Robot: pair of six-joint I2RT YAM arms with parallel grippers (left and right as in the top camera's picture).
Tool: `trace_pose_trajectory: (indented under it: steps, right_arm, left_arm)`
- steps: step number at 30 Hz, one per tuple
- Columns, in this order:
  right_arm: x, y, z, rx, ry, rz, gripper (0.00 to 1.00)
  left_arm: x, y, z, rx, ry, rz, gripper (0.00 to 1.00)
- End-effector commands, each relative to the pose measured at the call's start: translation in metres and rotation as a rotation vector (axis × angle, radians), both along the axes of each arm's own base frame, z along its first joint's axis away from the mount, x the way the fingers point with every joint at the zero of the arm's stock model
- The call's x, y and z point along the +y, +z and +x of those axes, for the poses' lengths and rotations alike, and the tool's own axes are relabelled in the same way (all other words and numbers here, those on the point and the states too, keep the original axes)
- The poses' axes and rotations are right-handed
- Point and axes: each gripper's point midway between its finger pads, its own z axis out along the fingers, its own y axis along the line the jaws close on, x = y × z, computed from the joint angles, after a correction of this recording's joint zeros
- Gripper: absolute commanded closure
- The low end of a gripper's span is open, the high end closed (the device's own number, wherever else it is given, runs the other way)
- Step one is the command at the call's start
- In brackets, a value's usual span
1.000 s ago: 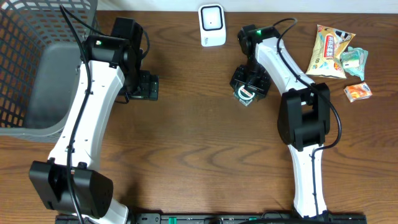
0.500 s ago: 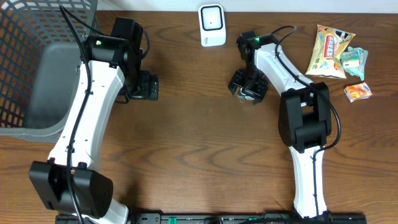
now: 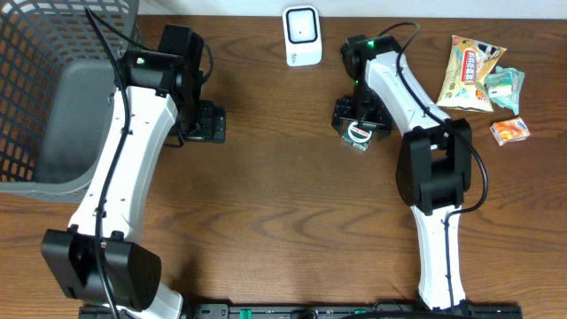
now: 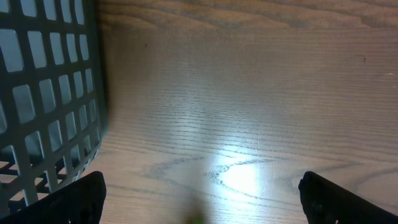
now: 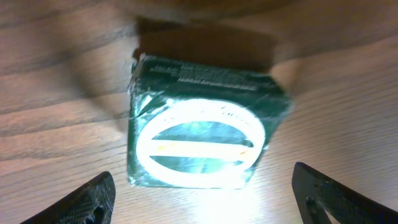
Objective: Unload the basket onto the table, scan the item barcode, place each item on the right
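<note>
Wire basket (image 3: pixel 35 97) is sitting far left. Left gripper (image 4: pixel 199 202) is hanging beside it, fingers wide apart, empty. Right gripper (image 5: pixel 202 199) is straddling the green box (image 5: pixel 199 137), spread wide, not gripping. Box is lying on table (image 3: pixel 266 195) near white scanner (image 3: pixel 302 35).

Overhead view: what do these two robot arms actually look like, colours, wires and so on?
Both the left arm and the right arm have smooth white shells joined by chunky black joints. Thin black cables loop along each, and a small green light glows near the far end of each. The jaws are dark.
</note>
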Motion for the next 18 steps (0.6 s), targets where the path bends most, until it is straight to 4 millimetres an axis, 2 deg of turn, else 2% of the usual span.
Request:
trace_pose_trajectory:
  steps: [1,4,9,12,18]
  right_arm:
    - [-0.012,0.001,0.006,-0.02,0.029,-0.064,0.17]
    - [-0.01,-0.002,0.011,-0.048,-0.04,-0.067,0.19]
    - [-0.002,-0.01,0.023,-0.096,-0.051,-0.024,0.18]
    - [0.004,-0.016,0.019,-0.077,-0.057,0.015,0.17]
    - [-0.002,-0.026,0.009,-0.047,-0.054,-0.014,0.16]
  left_arm:
    - [0.004,-0.001,0.0,0.003,0.015,0.015,0.02]
    - [0.004,-0.001,0.0,0.003,0.015,0.015,0.02]
    - [0.004,-0.001,0.0,0.003,0.015,0.015,0.02]
    - [0.004,-0.001,0.0,0.003,0.015,0.015,0.02]
    - [0.004,-0.001,0.0,0.003,0.015,0.015,0.02]
